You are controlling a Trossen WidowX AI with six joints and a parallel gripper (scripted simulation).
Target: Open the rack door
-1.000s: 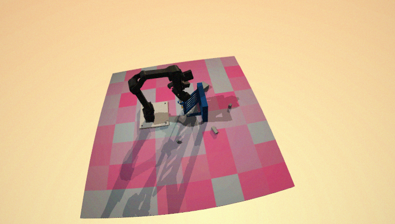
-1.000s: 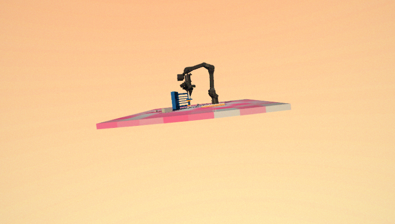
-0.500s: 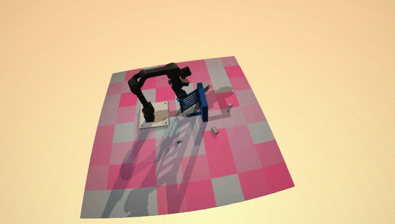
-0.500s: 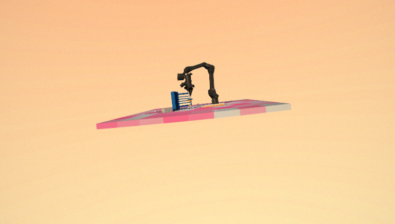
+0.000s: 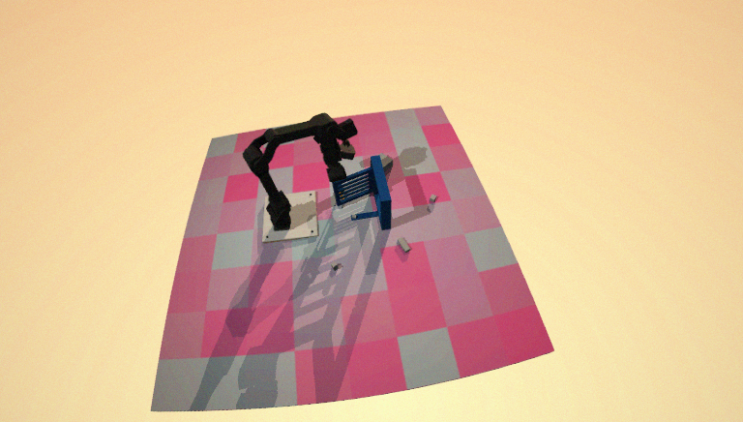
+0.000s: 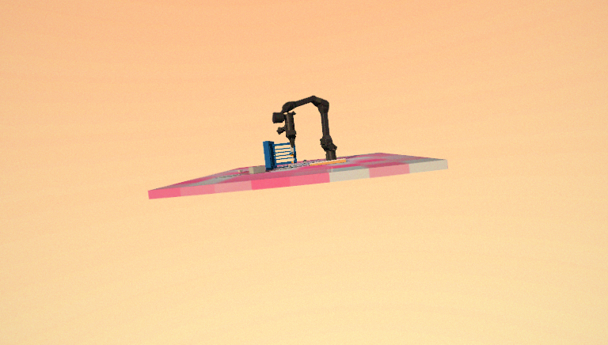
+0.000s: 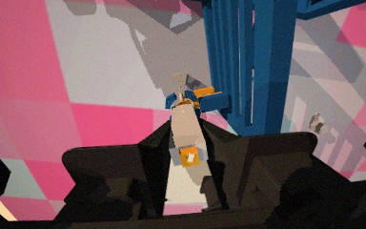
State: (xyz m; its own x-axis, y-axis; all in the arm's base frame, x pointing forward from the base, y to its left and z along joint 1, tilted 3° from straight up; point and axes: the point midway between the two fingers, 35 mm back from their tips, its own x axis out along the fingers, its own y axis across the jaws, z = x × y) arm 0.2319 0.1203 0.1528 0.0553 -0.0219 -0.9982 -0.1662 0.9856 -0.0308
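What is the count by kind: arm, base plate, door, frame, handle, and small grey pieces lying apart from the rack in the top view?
Arm: 1
Base plate: 1
Door: 1
Frame: 1
Handle: 1
Small grey pieces: 3
Total: 8

Black, blocky arm [image 5: 294,131] [image 6: 325,122]; dark brown pincer [image 5: 336,170] [image 6: 292,145] [image 7: 184,123] (seemingly tapered).

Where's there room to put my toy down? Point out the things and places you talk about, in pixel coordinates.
In the top view, probably between the small grey block [image 5: 403,245] and the table's [image 5: 482,308] [image 6: 381,161] [image 7: 24,29] bottom-right corner. It's crowded around the blue door [image 5: 353,177] [image 6: 283,143] [image 7: 276,62], where the end effector [image 5: 337,175] [image 6: 292,145] [image 7: 184,123] grips the handle [image 6: 290,165] [image 7: 187,121].
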